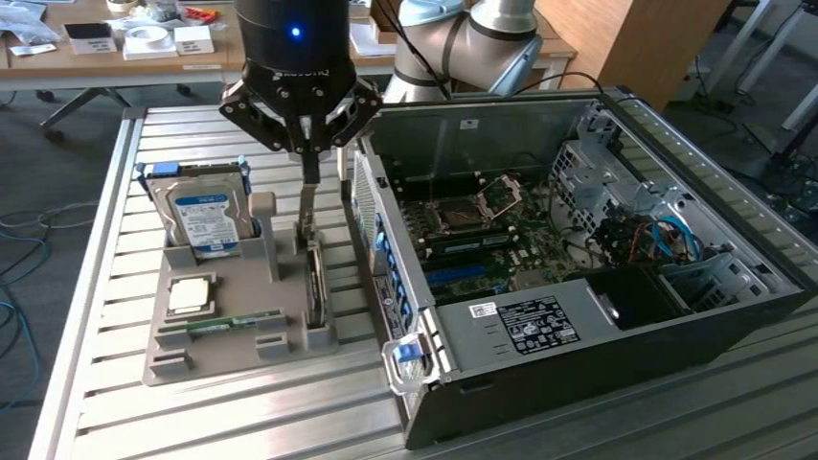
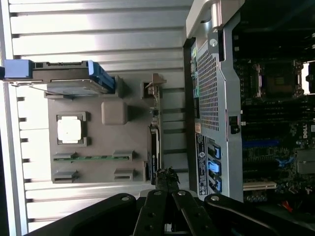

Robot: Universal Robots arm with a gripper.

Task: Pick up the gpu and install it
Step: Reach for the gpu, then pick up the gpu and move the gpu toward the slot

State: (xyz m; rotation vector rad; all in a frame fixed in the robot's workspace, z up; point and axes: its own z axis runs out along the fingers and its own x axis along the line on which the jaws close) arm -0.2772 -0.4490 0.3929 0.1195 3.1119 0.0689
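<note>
Ext. view, upper centre of the frame: my black fingers point(image 1: 310, 165) hang straight down from the arm, pressed together w/ no gap between them. They sit right over the gpu point(image 1: 314, 278), a thin dark card standing on its long edge in a slot of a grey holder point(image 1: 230, 350), left of centre. The card's silver bracket end is the far end, up toward my fingertips. Whether the tips touch it I can't tell.

Same holder, further to the ext. view's left: a silver HDD point(image 1: 205, 216) w/ a blue label stands upright at the back. A square CPU point(image 1: 190, 294) lies flat in front of it, and a slim green RAM stick point(image 1: 237, 321) stands on its long edge nearer the front edge. The holder rests on a slatted metal counter point(image 1: 256, 417).

Just beside the holder, across the ext. view's right half, an open PC case point(image 1: 576, 369) lies on its side, mobo point(image 1: 492, 235) facing up.

Wrist view, looking down: my fingers point(image 2: 165, 179) are closed. The gpu point(image 2: 153, 142) shows edge-on as a narrow strip between the rest of the holder point(image 2: 133, 135) and the PC case point(image 2: 216, 98).
</note>
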